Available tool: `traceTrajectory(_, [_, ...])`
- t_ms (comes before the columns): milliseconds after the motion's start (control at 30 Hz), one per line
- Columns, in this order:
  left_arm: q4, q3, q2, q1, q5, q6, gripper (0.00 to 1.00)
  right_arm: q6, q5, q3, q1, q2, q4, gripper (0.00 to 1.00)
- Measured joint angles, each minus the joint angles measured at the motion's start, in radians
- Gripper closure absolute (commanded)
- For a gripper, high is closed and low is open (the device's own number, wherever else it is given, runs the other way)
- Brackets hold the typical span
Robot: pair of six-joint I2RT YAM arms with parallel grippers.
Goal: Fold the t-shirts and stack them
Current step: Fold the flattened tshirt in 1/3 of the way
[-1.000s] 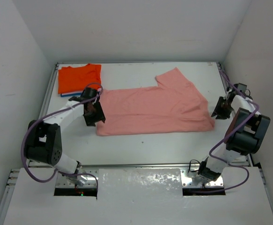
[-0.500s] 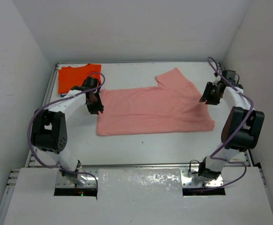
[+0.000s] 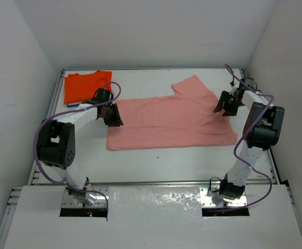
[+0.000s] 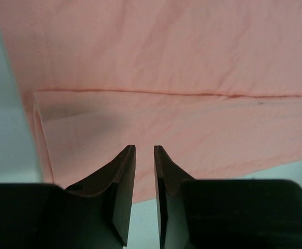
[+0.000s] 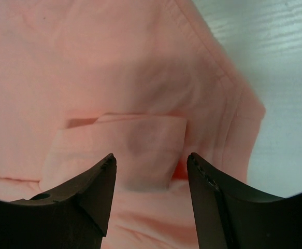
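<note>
Hovering over pink t-shirt: left pincer, right pincer.

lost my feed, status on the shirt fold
Left hand barely open, over pink t-shirt, left edge. Right hand open wide over its right end, nothing gripped. Orange t-shirt folded far left, nothing in the way.

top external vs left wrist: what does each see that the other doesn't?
Only top external: the folded orange t-shirt at the far left corner, the right gripper at the pink t-shirt's right edge, and that shirt's whole outline. Only left wrist: the left gripper has a narrow gap between its fingers, nothing in it, over a doubled-over strip of cloth along the shirt's edge. Both: pink t-shirt, left gripper, white table.
</note>
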Motion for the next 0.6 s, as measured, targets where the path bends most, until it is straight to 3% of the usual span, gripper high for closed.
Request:
traceTrajectory(200, [0.003,-0.016,0.0,-0.004,0.002,-0.001,0.8,-0.021,-0.005,0.096,0.005,0.091,-0.049,0.46])
traceTrajectory(600, [0.004,-0.016,0.0,-0.004,-0.01,-0.003,0.8,-0.024,-0.077,0.117,0.006,0.095,-0.07,0.49])
